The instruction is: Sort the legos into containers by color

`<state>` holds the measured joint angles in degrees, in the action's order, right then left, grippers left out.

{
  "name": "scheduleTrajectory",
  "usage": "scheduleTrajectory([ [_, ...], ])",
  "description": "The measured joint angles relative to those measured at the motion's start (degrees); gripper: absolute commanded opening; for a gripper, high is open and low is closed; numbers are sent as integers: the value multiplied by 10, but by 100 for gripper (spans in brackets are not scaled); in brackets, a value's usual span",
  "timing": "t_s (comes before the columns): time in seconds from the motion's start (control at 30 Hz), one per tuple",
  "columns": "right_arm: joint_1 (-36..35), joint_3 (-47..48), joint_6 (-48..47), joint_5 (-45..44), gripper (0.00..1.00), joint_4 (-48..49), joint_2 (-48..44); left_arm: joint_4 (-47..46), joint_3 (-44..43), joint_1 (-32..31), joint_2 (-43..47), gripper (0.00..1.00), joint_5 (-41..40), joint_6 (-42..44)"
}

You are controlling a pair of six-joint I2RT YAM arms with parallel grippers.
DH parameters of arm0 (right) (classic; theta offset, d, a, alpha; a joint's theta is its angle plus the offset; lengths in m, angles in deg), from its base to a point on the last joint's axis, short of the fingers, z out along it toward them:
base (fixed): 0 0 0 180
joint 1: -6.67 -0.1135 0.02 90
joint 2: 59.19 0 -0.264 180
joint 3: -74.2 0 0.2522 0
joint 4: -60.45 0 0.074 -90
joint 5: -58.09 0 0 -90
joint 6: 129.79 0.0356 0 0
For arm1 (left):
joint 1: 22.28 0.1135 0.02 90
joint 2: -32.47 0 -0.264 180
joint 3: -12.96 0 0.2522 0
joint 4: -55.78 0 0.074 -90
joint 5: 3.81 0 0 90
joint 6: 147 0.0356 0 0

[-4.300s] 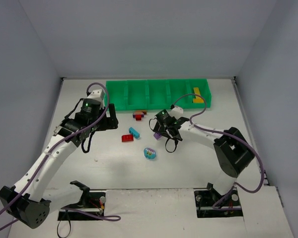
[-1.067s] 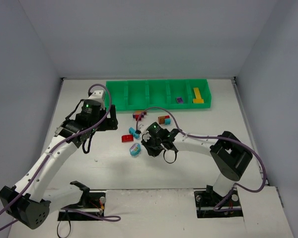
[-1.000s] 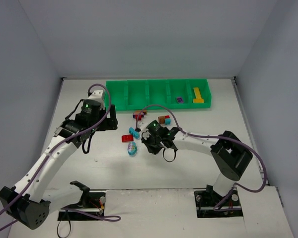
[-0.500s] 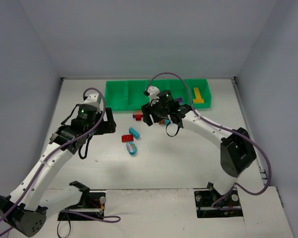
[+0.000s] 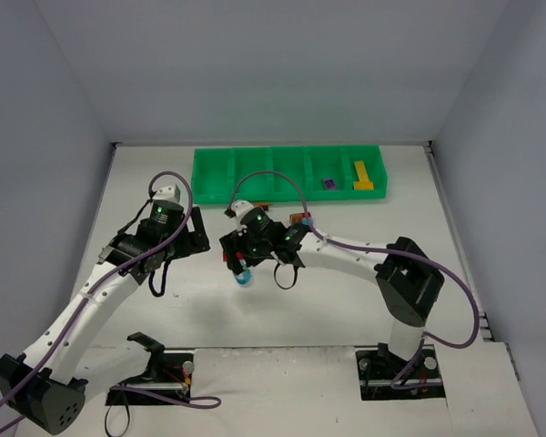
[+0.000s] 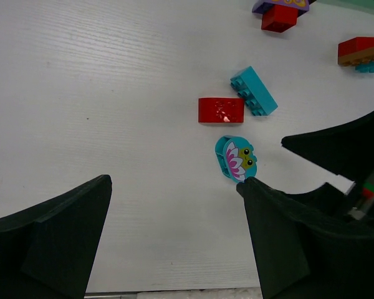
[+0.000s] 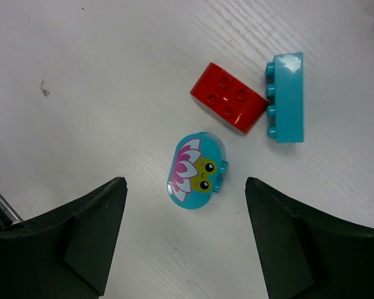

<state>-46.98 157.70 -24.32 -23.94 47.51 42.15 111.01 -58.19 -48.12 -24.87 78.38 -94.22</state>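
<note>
The green tray [image 5: 255, 173] stands at the back, with a yellow brick [image 5: 362, 175] in its rightmost compartment and a purple brick [image 5: 328, 184] in the one beside it. My right gripper [image 7: 184, 187] is open and empty, low over a cyan oval piece with a flower print [image 7: 197, 170], which lies between its fingers. A red brick [image 7: 229, 106] and a cyan brick [image 7: 287, 96] lie just beyond. From above, the right gripper [image 5: 242, 264] hides those two bricks. My left gripper [image 6: 174, 187] is open and empty, left of the pieces [image 5: 198, 241].
A purple and red stack [image 6: 280, 9] and a red, brown and cyan stack [image 6: 363, 53] lie on the table in front of the tray. The right arm's fingers [image 6: 336, 149] fill the right of the left wrist view.
The right gripper has come from the tray's front edge down and left to the cyan oval piece. The left arm has drawn back slightly toward me. The purple brick has been put in the tray since the earliest frame.
</note>
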Motion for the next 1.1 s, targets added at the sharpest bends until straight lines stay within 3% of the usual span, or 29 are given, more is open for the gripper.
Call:
scheduleTrajectory([
  [0.17,-23,-2,48,-44,71,6,45,7,-2,0,8,80,-5,-3],
  [0.33,-29,-1,71,-76,59,7,92,15,-3,0,10,80,-6,-3],
  [0.43,-37,2,76,-90,44,10,102,19,-3,0,10,80,-6,-3],
  [0.47,-40,3,76,-91,27,12,102,20,-3,0,10,80,-6,-3],
  [0.57,-44,4,78,-96,1,15,102,21,-3,0,10,80,-6,-3],
  [0.8,-24,6,37,-109,2,0,37,20,-3,0,10,80,-6,-3],
  [0.93,64,61,-3,-110,5,0,-3,19,-3,0,10,80,-5,-2],
  [1.1,188,127,-45,-117,6,37,11,17,-4,0,10,80,0,5],
])
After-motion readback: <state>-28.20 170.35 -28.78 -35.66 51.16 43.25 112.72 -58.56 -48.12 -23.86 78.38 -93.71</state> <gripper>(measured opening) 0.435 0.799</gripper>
